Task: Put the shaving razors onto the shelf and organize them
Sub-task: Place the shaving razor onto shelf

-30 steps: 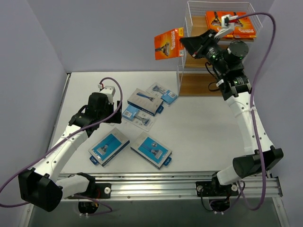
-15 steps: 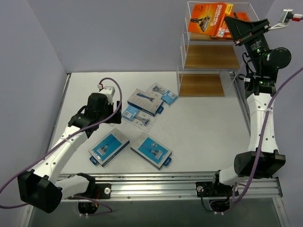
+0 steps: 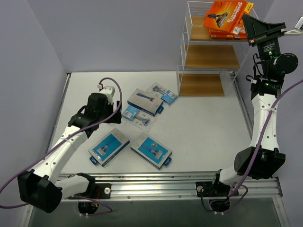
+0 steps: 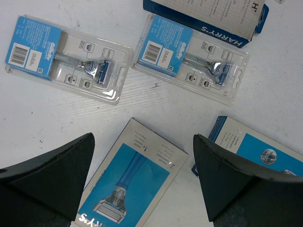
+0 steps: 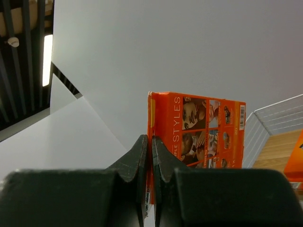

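The right gripper [image 5: 151,140] clamps a bright orange flat cardboard razor box [image 5: 196,127] (by its edge) above the top tier of the white wire shelf [image 3: 210,56]; the left gripper [image 4: 142,137] hangs, jaws spread.

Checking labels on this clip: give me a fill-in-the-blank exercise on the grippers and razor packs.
The right gripper is shut on an ___ razor box.
That box is at the shelf's ___ tier.
The left gripper hangs ___ over Harry's boxes on the table.
___ clear blister packs lie on that table.
Missing: orange; top; open; two.
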`<state>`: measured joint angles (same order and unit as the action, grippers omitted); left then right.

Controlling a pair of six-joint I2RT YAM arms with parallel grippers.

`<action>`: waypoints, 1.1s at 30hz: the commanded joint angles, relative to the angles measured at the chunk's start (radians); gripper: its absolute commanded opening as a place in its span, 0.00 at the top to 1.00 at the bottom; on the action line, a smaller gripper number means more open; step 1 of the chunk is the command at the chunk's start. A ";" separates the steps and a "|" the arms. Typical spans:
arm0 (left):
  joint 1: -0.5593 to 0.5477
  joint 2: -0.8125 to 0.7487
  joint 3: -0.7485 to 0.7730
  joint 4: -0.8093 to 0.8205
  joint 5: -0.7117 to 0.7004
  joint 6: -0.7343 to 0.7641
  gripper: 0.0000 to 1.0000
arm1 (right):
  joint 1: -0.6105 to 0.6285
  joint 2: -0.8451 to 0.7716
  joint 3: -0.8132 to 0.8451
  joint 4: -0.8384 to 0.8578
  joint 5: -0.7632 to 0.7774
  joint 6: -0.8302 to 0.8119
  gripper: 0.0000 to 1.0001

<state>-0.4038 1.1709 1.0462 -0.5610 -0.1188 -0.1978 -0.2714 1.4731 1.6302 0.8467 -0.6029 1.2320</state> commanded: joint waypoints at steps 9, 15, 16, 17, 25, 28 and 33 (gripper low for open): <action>0.003 -0.013 0.037 0.009 0.011 0.005 0.06 | -0.068 0.007 -0.079 0.117 0.170 0.081 1.00; 0.003 -0.010 0.038 0.010 0.015 0.006 0.06 | -0.089 0.009 -0.135 0.143 0.227 0.119 1.00; 0.003 -0.008 0.038 0.010 0.016 0.006 0.06 | -0.092 0.009 -0.138 0.141 0.232 0.121 1.00; 0.003 -0.008 0.040 0.010 0.015 0.006 0.06 | -0.095 0.010 -0.141 0.140 0.236 0.119 1.00; 0.003 -0.005 0.040 0.009 0.019 0.005 0.06 | -0.101 -0.010 -0.193 0.078 0.321 0.100 1.00; 0.003 -0.002 0.038 0.010 0.021 0.005 0.06 | -0.103 -0.014 -0.211 0.066 0.359 0.110 1.00; 0.003 0.004 0.040 0.009 0.027 0.005 0.06 | -0.106 -0.017 -0.222 0.037 0.413 0.127 1.00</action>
<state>-0.4038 1.1732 1.0462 -0.5610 -0.1074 -0.1978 -0.3679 1.4883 1.4002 0.8307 -0.2543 1.3457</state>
